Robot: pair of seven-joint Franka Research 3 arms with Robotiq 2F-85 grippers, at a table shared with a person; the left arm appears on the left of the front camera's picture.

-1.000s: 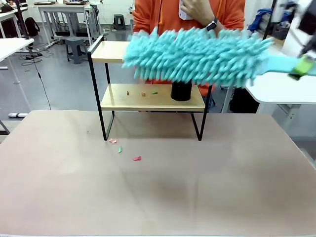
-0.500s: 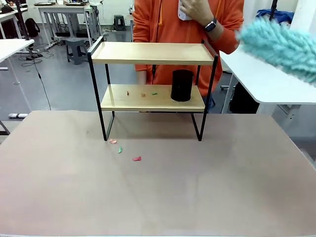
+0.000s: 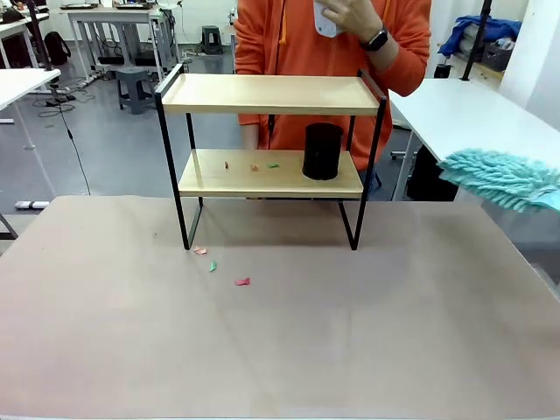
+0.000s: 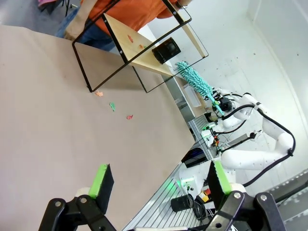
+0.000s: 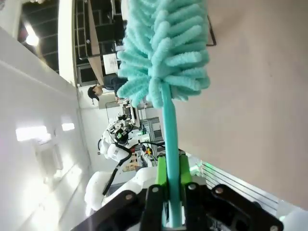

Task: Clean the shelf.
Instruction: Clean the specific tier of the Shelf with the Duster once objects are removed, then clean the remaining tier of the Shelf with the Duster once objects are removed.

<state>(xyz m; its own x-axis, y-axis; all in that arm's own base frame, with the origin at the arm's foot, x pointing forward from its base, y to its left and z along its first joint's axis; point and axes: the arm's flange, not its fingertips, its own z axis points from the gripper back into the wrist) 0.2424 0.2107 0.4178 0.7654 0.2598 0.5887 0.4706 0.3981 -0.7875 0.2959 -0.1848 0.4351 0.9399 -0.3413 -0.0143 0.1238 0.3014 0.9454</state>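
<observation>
Off the right edge of the brown table (image 3: 367,350), my right pincer (image 5: 172,171) pinches a fluffy turquoise duster (image 3: 503,179); the two-tier wood-and-black-metal shelf (image 3: 271,94) stands well to its left. My left pincer (image 4: 160,179) is spread, empty.

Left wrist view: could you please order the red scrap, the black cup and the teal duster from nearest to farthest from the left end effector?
1. red scrap, on the table.
2. black cup, on the lower board of the shelf.
3. teal duster, beyond the shelf.

Fixed front camera faces the shelf (image 3: 271,94) across the bench (image 3: 350,332); the rolled left wrist view shares both.
</observation>
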